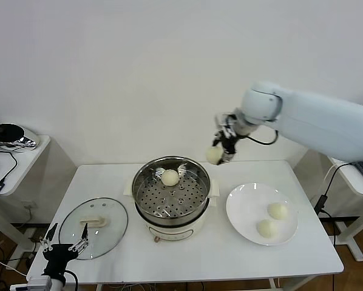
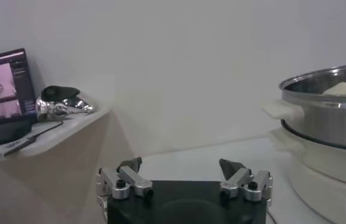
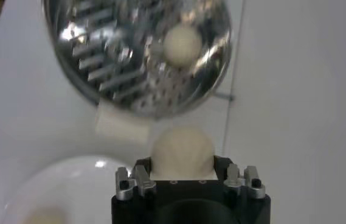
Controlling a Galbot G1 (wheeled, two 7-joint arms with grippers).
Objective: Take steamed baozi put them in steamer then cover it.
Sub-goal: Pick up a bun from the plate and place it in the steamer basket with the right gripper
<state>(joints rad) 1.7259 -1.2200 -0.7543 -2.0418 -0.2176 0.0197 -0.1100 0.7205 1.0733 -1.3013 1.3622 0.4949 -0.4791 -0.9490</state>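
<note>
My right gripper (image 1: 221,150) hangs in the air just past the back right rim of the steamer (image 1: 171,192), its fingers pinched on one smooth, off-white baozi (image 1: 214,156); in the right wrist view that held bun (image 3: 182,152) bulges out between the jaws, with the shiny pot directly beyond it. That same view shows the perforated steel tray and a second baozi (image 3: 182,44) already lying on it, plus the cream tab handle on the pot's side. From the head view I see that bun in the steamer (image 1: 170,177) sits toward the back of the tray, and two more baozi (image 1: 277,211) rest near each other on the flat white plate (image 1: 245,209) to the steamer's right, on the white table (image 1: 230,254). The cover (image 1: 93,227), clear glass with a metal rim and a cream bar handle, lies flat on the table to the steamer's left. My left gripper (image 1: 65,240) waits at the cover's near edge, jaws spread wide and holding nothing. The left wrist view (image 2: 182,176) shows the steamer's polished wall from the side above its cream-white base, a side table with a chrome object, and a laptop screen.
</note>
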